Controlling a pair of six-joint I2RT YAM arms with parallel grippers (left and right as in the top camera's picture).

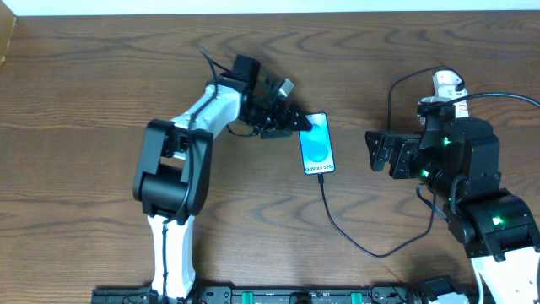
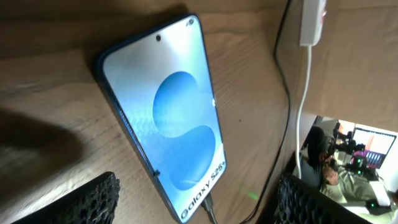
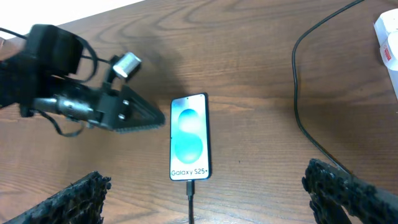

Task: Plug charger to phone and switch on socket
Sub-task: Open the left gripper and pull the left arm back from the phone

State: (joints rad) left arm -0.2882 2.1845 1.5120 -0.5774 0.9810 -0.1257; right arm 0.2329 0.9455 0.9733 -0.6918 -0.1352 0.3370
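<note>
The phone (image 1: 317, 145) lies flat on the wooden table with its blue screen up; it also shows in the left wrist view (image 2: 168, 106) and the right wrist view (image 3: 188, 137). The charger's black connector (image 3: 190, 185) sits in the phone's bottom edge. Its black cable (image 1: 354, 241) loops away to the right. The white socket (image 1: 447, 86) lies at the far right, partly hidden by the right arm, and one end of it shows in each wrist view (image 2: 313, 18) (image 3: 387, 37). My left gripper (image 1: 297, 123) is open and empty at the phone's top left corner. My right gripper (image 1: 372, 151) is open and empty, to the right of the phone.
The socket's white cord (image 2: 301, 106) and the black cable (image 2: 283, 93) run side by side to the right of the phone. A stretch of black cable (image 3: 305, 124) crosses the table between the phone and the socket.
</note>
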